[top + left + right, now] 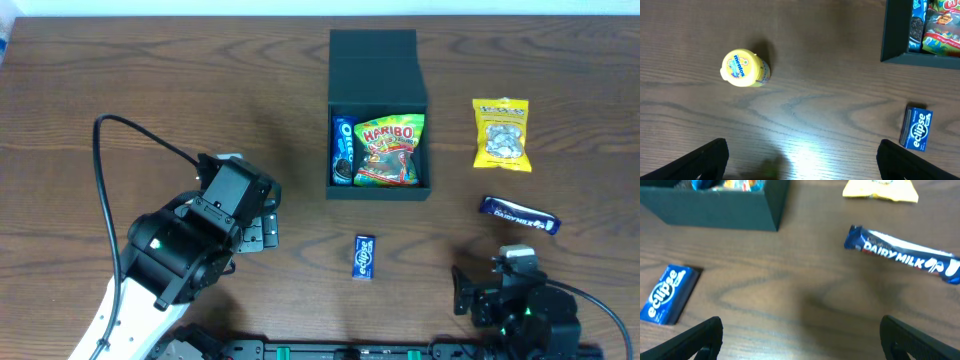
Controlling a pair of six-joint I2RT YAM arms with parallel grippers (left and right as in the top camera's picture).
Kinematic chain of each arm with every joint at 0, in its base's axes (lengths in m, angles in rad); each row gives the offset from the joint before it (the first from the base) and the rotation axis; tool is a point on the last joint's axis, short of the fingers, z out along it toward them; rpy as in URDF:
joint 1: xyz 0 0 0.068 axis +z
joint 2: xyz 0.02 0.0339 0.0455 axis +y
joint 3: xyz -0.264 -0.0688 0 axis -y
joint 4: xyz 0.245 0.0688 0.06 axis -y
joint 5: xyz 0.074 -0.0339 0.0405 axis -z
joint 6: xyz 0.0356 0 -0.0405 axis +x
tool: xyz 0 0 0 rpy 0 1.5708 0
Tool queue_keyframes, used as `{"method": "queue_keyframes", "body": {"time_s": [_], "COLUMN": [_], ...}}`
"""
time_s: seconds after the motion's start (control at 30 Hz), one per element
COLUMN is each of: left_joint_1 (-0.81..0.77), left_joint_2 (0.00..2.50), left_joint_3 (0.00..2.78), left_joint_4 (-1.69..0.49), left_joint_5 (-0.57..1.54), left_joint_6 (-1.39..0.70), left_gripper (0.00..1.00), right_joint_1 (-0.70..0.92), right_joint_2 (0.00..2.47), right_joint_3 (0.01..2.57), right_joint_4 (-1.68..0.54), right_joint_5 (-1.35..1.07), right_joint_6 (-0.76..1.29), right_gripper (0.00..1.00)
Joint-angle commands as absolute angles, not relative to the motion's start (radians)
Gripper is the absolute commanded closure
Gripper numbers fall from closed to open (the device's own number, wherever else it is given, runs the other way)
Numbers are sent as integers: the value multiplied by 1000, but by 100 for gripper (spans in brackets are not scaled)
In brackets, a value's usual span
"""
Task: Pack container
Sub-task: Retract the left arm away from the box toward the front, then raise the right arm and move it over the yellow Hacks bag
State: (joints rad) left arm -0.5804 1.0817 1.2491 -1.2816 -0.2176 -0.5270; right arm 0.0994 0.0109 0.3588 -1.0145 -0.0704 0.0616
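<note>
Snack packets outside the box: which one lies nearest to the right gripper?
The blue Dairy Milk bar, just ahead of the right gripper; the blue gum pack and yellow bag lie farther away.

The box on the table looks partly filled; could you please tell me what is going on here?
Two robot arms are packing snacks into the open box. A Haribo bag and an Oreo pack lie inside. Out on the table are an Eclipse pack, a Dairy Milk bar, a yellow bag and a Mentos tub. Neither arm holds anything: the left gripper is open near the Mentos tub, the right gripper open near the Dairy Milk bar.
</note>
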Motion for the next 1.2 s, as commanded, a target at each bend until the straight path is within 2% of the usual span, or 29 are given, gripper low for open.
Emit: {"method": "queue_keyframes", "body": {"time_s": [0.0,0.27,0.37,0.6,0.83,1.03,1.17], "left_joint_1": [-578,-578,-578,-578,-578,-578,-578], "left_joint_2": [1079,1079,1079,1079,1079,1079,1079], "left_joint_3": [1248,1247,1248,1248,1248,1248,1248], "left_joint_4": [-1282,-1283,-1286,-1281,-1266,-1251,-1251], "left_joint_5": [-247,-247,-247,-247,-246,-243,-243], "left_joint_6": [-538,-538,-538,-539,-539,-539,-539], "left_gripper": [5,5,5,5,5,5,5], "right_joint_1": [93,93,93,93,93,93,93], "right_joint_2": [6,6,6,6,14,141,327], "right_joint_3": [355,355,355,355,387,551,741], "right_joint_4": [-943,-637,-563,-566,-551,-579,-699], "right_joint_5": [-94,-222,-225,-134,-172,-108,-3], "right_joint_6": [129,543,641,639,557,398,358], "right_gripper": [1,1,1,1,1,1,1]}}
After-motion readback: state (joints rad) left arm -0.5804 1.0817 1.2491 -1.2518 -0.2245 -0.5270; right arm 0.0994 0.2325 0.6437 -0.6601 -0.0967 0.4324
